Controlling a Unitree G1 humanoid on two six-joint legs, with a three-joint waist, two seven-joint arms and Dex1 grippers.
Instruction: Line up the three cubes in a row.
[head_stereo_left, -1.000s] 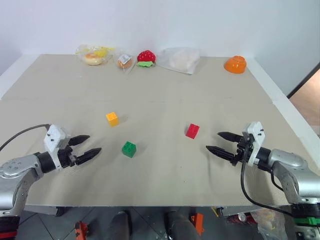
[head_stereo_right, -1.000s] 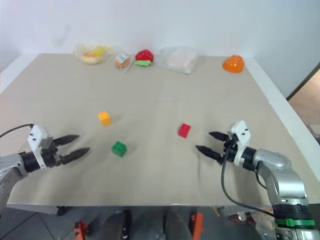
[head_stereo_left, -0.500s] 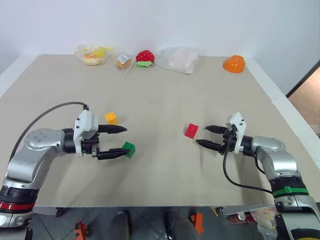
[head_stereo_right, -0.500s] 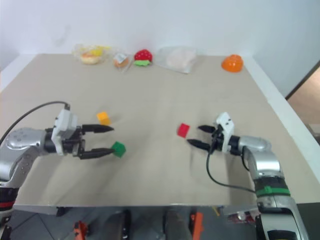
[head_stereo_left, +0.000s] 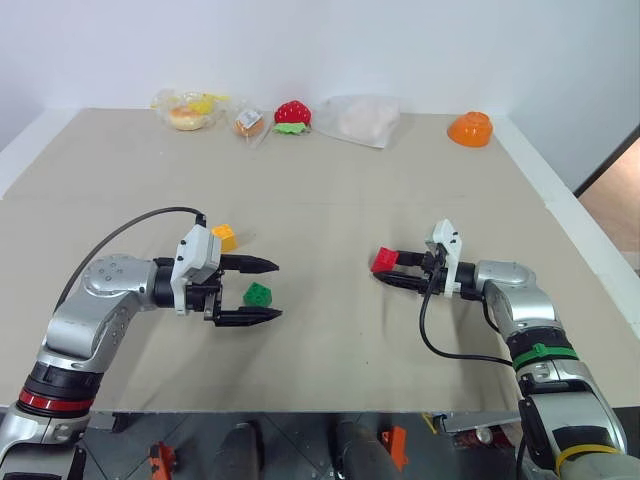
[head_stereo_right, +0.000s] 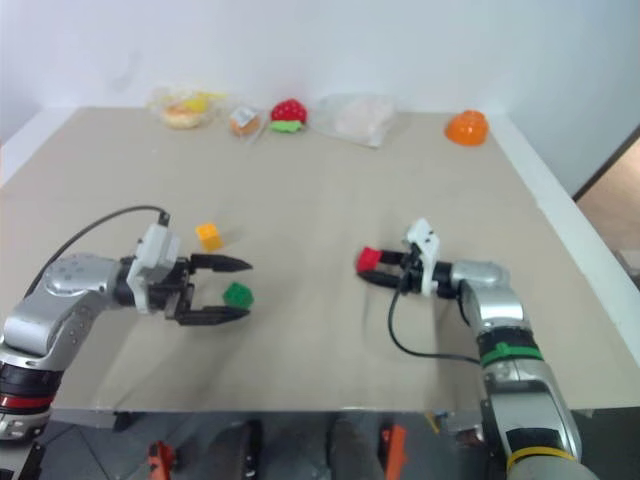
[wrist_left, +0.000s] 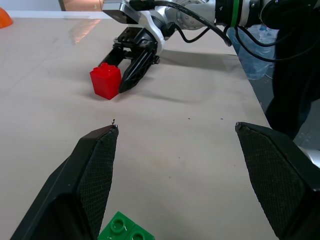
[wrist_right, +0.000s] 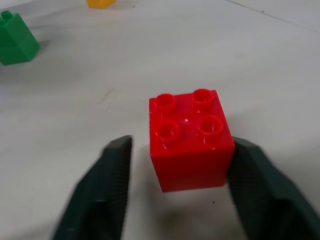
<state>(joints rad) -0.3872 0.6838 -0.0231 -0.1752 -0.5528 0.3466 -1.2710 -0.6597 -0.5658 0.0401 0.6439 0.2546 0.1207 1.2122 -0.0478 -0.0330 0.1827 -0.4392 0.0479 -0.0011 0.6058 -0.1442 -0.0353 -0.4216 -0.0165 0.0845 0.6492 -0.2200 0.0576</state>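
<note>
Left eye view: the left end effector (head_stereo_left: 262, 291) spreads wide above the green cube (head_stereo_left: 258, 294), while the right end effector (head_stereo_left: 392, 270) brackets the red cube (head_stereo_left: 384, 260) at centre-right, one finger touching, one apart. The yellow cube (head_stereo_left: 225, 237) sits behind and slightly left of green. Only the right grasp looks underway; next, each should clench before moving its cube into line.
</note>
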